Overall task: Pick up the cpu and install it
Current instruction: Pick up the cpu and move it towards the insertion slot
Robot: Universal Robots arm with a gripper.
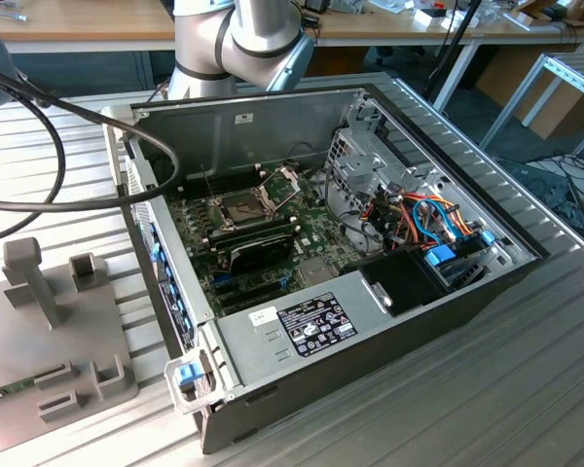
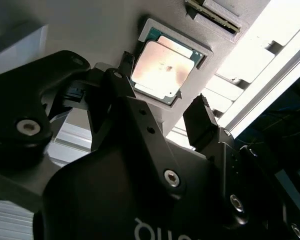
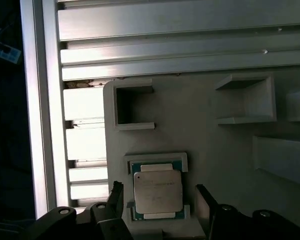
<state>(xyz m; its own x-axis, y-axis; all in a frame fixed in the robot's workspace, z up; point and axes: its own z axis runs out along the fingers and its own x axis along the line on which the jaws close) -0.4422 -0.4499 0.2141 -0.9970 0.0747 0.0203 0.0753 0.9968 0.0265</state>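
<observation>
Soft, even light fills the exterior view. In the first wrist view the ribbed aluminium bench [image 3: 85, 142] glares white; in the second wrist view the black gripper [image 2: 164, 79] lies in shadow.

the end effector [image 3: 159, 191] hangs with black fingers [image 3: 206, 200] spread — well apart.

I see the exterior view looking down at an angle on the open computer case [image 1: 243, 131]; both wrist views sit close above the grey holder [image 3: 215, 140], sharing the cpu [image 3: 157, 194].

Cpu [image 3: 157, 194] silver-grey, green rim; holder [image 3: 210, 142] grey; fingers [image 3: 206, 202] blk.
</observation>
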